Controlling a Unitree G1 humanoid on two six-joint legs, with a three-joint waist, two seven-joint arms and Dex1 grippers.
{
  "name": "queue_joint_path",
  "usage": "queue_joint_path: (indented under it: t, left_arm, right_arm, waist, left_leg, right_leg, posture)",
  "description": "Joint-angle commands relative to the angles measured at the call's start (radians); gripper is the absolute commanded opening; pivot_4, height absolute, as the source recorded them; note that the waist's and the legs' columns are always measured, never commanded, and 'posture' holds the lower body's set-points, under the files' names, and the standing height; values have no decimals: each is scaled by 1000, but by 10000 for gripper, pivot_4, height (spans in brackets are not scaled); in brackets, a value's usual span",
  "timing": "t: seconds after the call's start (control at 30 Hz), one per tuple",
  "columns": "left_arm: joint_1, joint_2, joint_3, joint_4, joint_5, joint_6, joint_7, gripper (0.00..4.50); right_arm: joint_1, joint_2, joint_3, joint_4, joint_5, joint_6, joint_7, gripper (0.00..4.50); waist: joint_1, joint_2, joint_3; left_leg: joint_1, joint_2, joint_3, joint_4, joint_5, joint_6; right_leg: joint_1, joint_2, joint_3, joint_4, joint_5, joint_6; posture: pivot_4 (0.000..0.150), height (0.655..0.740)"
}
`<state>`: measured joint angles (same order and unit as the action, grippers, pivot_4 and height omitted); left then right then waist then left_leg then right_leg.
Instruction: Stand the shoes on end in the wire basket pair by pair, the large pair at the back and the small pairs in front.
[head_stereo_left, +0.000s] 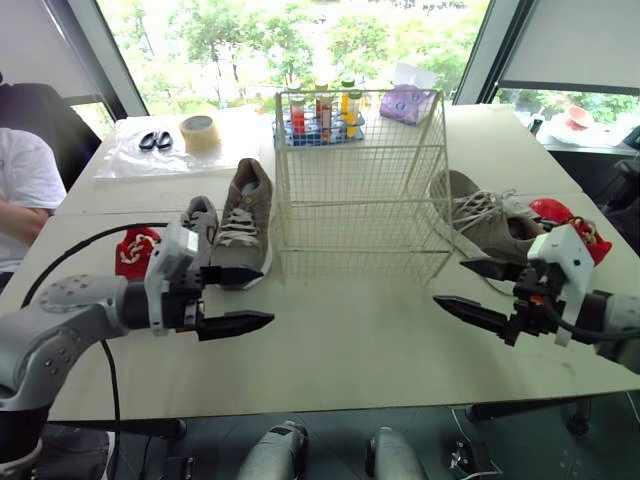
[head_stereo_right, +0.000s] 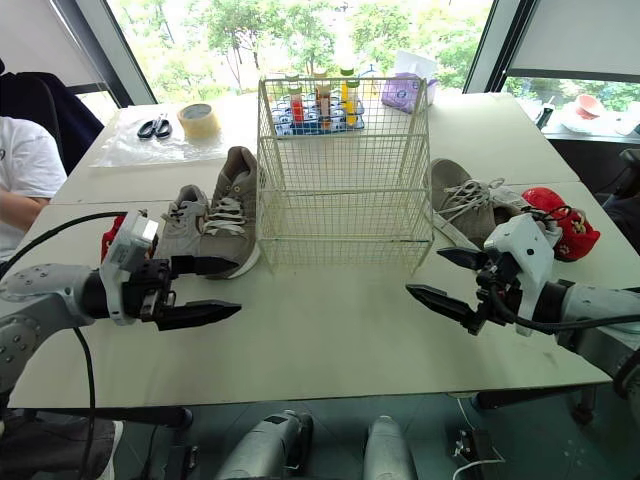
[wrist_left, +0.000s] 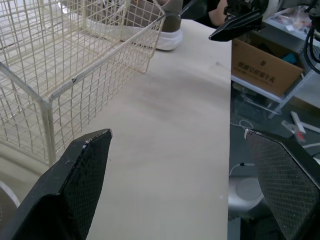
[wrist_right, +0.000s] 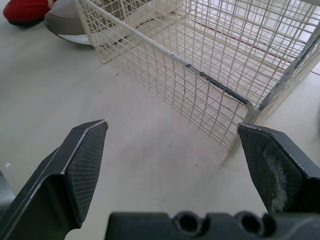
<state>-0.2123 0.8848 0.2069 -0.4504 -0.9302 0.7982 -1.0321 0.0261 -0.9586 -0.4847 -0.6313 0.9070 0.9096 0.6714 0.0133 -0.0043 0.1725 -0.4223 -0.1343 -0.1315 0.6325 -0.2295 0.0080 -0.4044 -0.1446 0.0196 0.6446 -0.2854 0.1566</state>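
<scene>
As left wrist view shows, right gripper (wrist_left: 202, 25) hovers near shoe (wrist_left: 170, 31).

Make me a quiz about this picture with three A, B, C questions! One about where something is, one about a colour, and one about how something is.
1. Where are the scissors?
A. under a shoe
B. beside the tape roll
C. inside a shoe

2. What colour is the small shoe farthest to the robot's right?
A. blue
B. red
C. green

3. How is the wire basket?
A. upright and empty
B. full of shoes
C. tipped on its side

Answers: B, the scissors lie next to the roll; B, that shoe is bright red; A, the basket stands upright with nothing inside.
</scene>
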Motion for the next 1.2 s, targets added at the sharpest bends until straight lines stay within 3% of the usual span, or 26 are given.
queue_joint_path:
  t: [0.03,0.43,0.87,1.2]
  left_arm:
    - [-34,-10,-13,11,-15,-3,-16,43946]
    - [-262,-127,-84,56,-80,37,-13,43946]
    - [-306,-162,-129,44,-41,25,-1,43946]
    - [-293,-164,-125,10,-46,31,47,43946]
  right_arm:
    - [18,3,-56,-42,-8,-10,-25,45000]
    - [30,15,-251,118,-173,1,-231,45000]
    - [-74,54,-145,333,-204,18,-208,45000]
    - [-207,86,7,578,-308,-112,-129,45000]
  waist:
    - [0,0,0]
    - [-3,0,0]
    - [-2,0,0]
    - [-6,0,0]
  left_leg:
    - [0,0,0,0,0,0]
    - [0,0,0,0,0,0]
    - [0,2,0,1,1,-2]
    - [1,3,1,1,2,-2]
  right_leg:
    - [0,0,0,0,0,0]
    - [0,3,0,0,1,2]
    - [0,5,1,1,2,1]
    - [0,7,2,1,2,0]
  posture:
    - [1500,7400]
    - [1500,7400]
    - [1500,7400]
    - [1500,7400]
